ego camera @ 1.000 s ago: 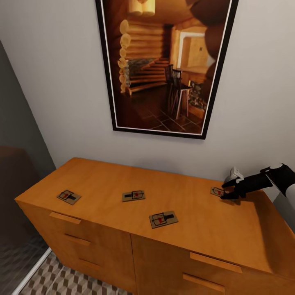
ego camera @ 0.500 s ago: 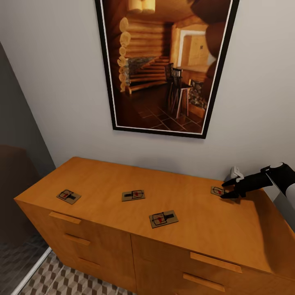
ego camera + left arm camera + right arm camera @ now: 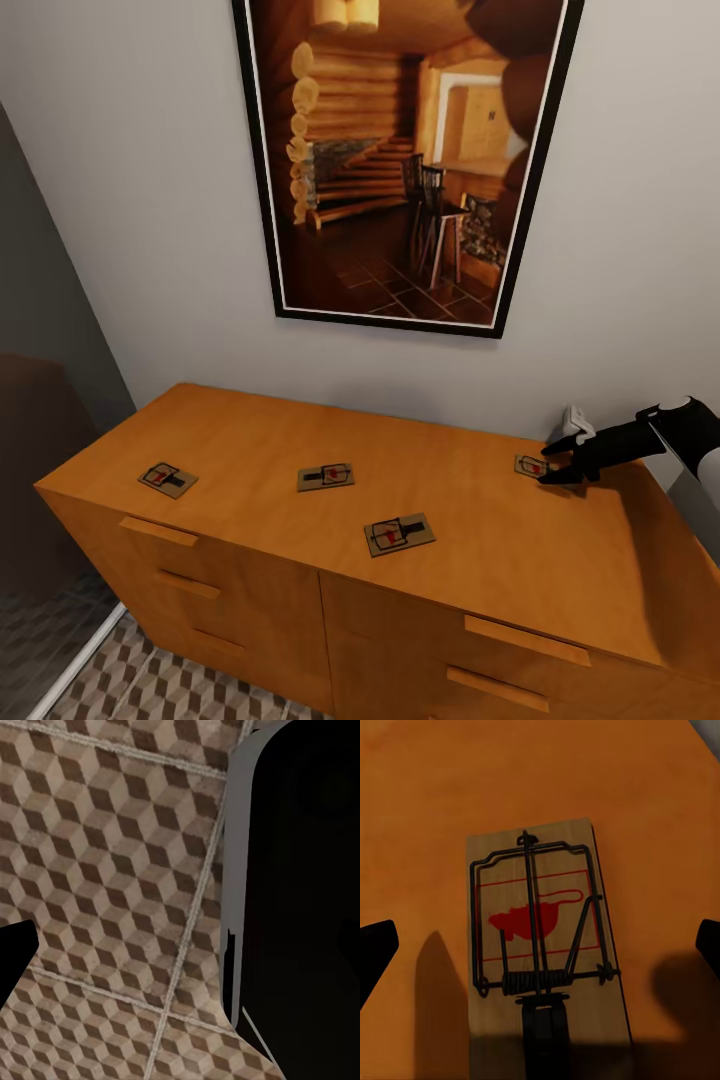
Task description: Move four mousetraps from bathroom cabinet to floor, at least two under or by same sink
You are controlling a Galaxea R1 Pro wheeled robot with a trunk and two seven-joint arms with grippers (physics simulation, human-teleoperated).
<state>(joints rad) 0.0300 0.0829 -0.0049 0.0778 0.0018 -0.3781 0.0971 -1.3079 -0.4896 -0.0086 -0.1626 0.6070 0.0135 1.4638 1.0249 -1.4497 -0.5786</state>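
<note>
Hovering over the far trap (image 3: 542,945), the right gripper (image 3: 556,470) has its jaws spread wide, one each side, ready to pinch it off the cabinet (image 3: 300,440).

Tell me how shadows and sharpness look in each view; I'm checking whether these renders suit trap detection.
Head view: soft, slightly blurred; the right gripper casts a dark shadow on the cabinet top. Right wrist view: the mousetrap is sharp, with finger shadows across the wood. Left wrist view: floor tiles evenly lit, a dark unlit mass alongside.
</note>
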